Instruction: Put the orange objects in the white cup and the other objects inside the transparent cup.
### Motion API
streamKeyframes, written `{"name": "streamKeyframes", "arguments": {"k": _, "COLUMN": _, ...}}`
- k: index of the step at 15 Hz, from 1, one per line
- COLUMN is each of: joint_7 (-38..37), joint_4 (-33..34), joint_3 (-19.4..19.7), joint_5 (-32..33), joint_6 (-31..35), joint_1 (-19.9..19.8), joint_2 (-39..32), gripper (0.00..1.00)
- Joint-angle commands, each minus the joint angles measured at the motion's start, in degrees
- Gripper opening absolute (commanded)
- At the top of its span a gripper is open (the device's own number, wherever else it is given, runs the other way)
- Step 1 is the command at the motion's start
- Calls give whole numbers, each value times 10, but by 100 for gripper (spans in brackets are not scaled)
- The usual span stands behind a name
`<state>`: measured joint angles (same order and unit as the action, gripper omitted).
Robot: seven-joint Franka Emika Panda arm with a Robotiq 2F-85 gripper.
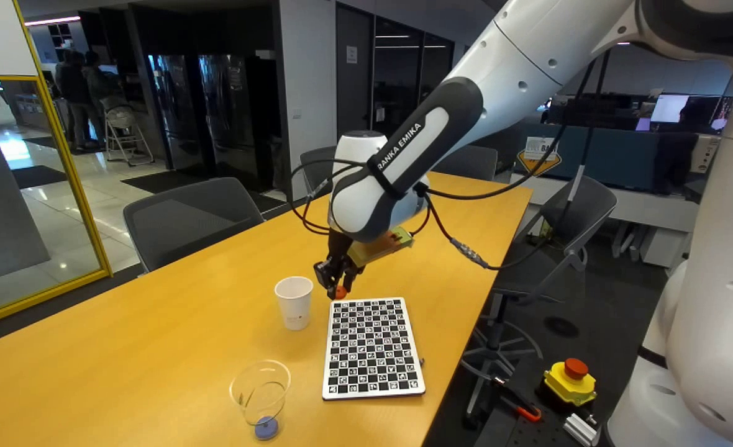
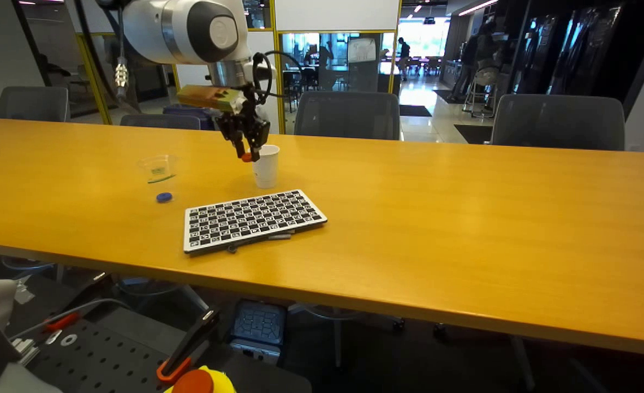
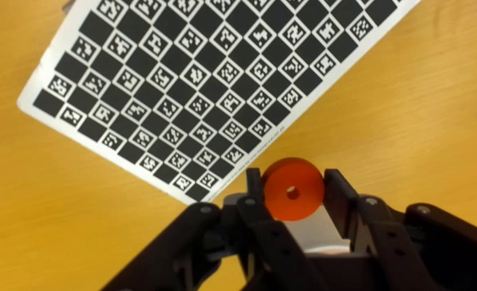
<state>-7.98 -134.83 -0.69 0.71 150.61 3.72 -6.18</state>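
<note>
My gripper (image 3: 293, 190) is shut on an orange disc (image 3: 294, 176) with a small central hole, held between the fingertips above the table. The gripper also shows in both exterior views (image 1: 340, 287) (image 2: 247, 152), with the orange disc (image 1: 341, 293) (image 2: 246, 157) at its tips. The white cup (image 1: 294, 307) (image 2: 268, 170) stands upright close to the gripper. Part of it shows below the disc in the wrist view (image 3: 317, 231). The transparent cup (image 1: 261, 394) (image 2: 159, 173) stands upright farther off, with a blue disc (image 1: 266, 428) (image 2: 164, 197) at its bottom. The white cup's inside is hidden.
A black-and-white checkered board (image 1: 373, 347) (image 2: 254, 221) (image 3: 182, 89) lies on the table (image 1: 155, 347) beside the cups. Small grey parts (image 2: 281, 236) stick out at its edge. Chairs (image 1: 186, 214) (image 2: 346, 114) stand along the table's side.
</note>
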Motion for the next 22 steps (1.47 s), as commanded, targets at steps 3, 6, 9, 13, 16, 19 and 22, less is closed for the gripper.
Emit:
{"name": "streamKeyframes", "arguments": {"k": 3, "joint_7": 46, "joint_4": 146, "joint_3": -6, "joint_5": -8, "joint_6": -60, "joint_1": -8, "joint_2": -81, "gripper": 24}}
{"name": "streamKeyframes", "arguments": {"k": 6, "joint_7": 68, "joint_4": 208, "joint_3": -10, "joint_5": -13, "joint_6": -83, "joint_1": -10, "joint_2": -126, "gripper": 24}}
{"name": "streamKeyframes", "arguments": {"k": 9, "joint_7": 83, "joint_4": 258, "joint_3": -14, "joint_5": -14, "joint_6": -102, "joint_1": -11, "joint_2": -165, "gripper": 24}}
{"name": "streamKeyframes", "arguments": {"k": 13, "joint_7": 92, "joint_4": 302, "joint_3": -17, "joint_5": -13, "joint_6": -123, "joint_1": -12, "joint_2": -199, "gripper": 24}}
{"name": "streamKeyframes", "arguments": {"k": 16, "joint_7": 100, "joint_4": 319, "joint_3": -21, "joint_5": -14, "joint_6": -135, "joint_1": -13, "joint_2": -210, "gripper": 24}}
{"name": "streamKeyframes", "arguments": {"k": 19, "joint_7": 104, "joint_4": 325, "joint_3": -23, "joint_5": -12, "joint_6": -142, "joint_1": -12, "joint_2": -213, "gripper": 24}}
{"name": "streamKeyframes", "arguments": {"k": 22, "joint_7": 113, "joint_4": 329, "joint_3": -26, "joint_5": -15, "joint_6": -153, "joint_1": -14, "joint_2": -215, "gripper": 24}}
